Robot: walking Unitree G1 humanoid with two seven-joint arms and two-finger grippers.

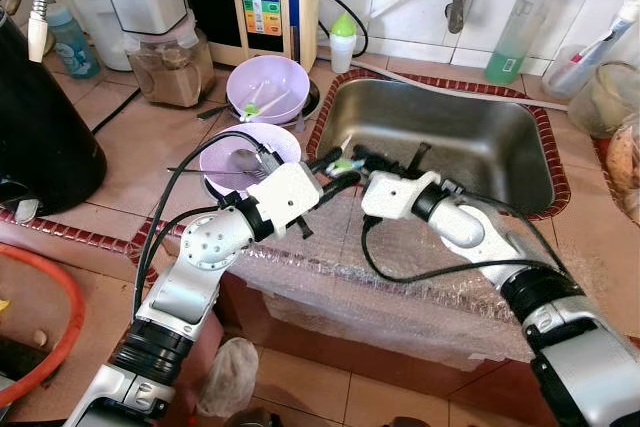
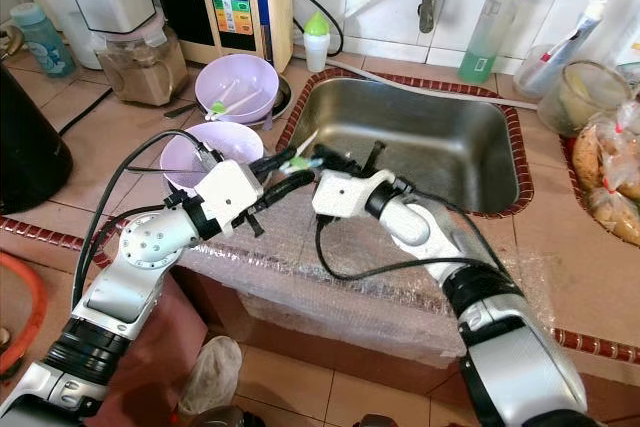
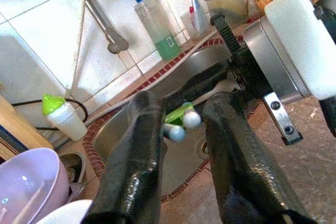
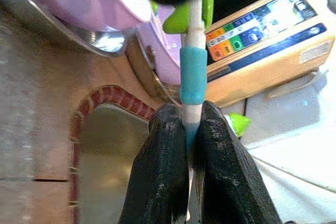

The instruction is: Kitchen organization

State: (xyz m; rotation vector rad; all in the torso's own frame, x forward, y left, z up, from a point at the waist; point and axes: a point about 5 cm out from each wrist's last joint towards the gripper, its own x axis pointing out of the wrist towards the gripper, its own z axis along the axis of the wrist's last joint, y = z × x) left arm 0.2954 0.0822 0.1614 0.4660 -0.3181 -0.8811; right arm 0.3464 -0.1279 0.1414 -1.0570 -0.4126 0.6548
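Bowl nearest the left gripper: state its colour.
Pale lilac bowl, clearest in the left eye view, by the left gripper.

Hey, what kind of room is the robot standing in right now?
Most likely a home kitchen: a stainless steel sink set in a terracotta-tiled counter, lilac plastic bowls with utensils beside it, and a green dish-soap bottle against the white tiled wall.

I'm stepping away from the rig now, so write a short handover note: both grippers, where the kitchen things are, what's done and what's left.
Right gripper: jaws shut on the white utensil with blue and green parts, held at the sink's left rim.
Left gripper: jaws open around the same utensil's other end, not clamped.
Near purple bowl on the counter holds a metal spoon; far purple bowl behind it holds more utensils.
Done: utensil lifted and brought between both grippers.
Left: probably finish the handover or set it down, then sort bowls and spoon.
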